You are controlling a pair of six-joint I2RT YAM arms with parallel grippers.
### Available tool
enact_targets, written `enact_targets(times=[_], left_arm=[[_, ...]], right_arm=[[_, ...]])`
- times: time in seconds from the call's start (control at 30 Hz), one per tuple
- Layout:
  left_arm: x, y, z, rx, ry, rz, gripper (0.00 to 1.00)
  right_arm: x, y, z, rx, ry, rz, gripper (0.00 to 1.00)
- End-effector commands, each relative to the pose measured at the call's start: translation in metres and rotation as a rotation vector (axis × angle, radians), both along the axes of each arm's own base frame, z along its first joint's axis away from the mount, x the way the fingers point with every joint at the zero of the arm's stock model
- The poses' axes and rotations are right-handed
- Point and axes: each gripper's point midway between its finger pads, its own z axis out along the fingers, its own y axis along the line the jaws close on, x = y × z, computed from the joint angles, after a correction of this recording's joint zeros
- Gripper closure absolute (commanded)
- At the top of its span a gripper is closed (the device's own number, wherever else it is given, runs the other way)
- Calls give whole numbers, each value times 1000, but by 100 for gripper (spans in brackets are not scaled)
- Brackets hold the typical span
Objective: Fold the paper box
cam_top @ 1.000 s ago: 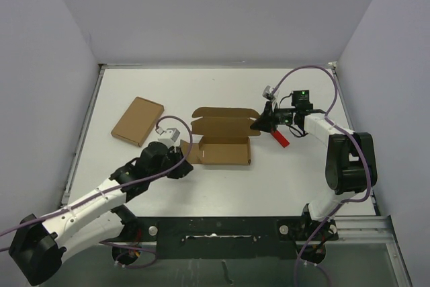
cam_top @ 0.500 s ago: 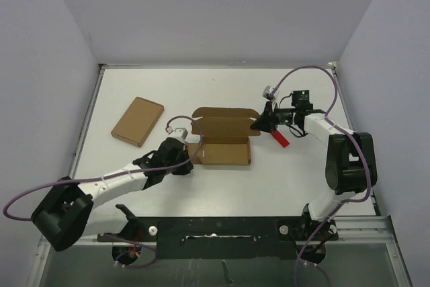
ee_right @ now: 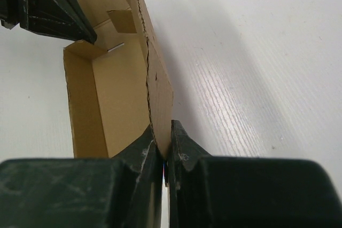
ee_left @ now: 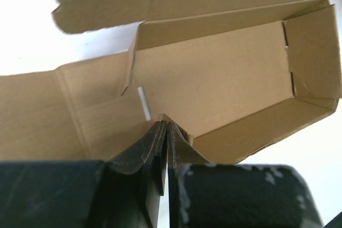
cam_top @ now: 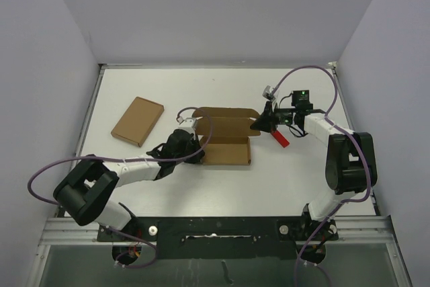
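The paper box (cam_top: 225,152) lies in the middle of the table as an open brown tray with its lid flap spread behind it. In the left wrist view the box (ee_left: 214,78) shows its inside, with a side flap lying flat to the left. My left gripper (cam_top: 198,151) is shut, and its tips (ee_left: 165,125) press against the box's near left corner. My right gripper (cam_top: 257,124) is shut on the right end of the lid flap. In the right wrist view this gripper (ee_right: 166,145) pinches the upright edge of the box (ee_right: 115,100).
A wider flat brown cardboard rectangle (cam_top: 138,121) lies at the left back of the table. A small red block (cam_top: 281,139) lies just right of the box, under the right arm. White walls close in the table on three sides.
My left arm has shifted a little to the right at the box's left end, and its jaws have closed. The right arm and its grip are unchanged.
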Motion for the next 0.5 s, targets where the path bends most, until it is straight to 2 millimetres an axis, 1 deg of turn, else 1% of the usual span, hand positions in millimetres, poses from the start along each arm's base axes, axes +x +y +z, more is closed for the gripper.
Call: enact_targets(times=[0.0,0.13,0.3,0.4,0.47], left_arm=[[20,-32,32,-101,-119,-96,97],[7,-42,32,-119,-134,-214,98],[-5,-48,26,-122,-131,-330,99],[-6,-48,21,-119,-121,-350,99],[-3,-47,23,-115,-131,-337,99]], right_arm=[[2,2,14,29,-41,17,100],[3,2,14,31,-40,18,100],[3,3,14,31,-40,18,100],[3,3,14,30,-39,17,100],[3,2,14,29,-41,16,100]])
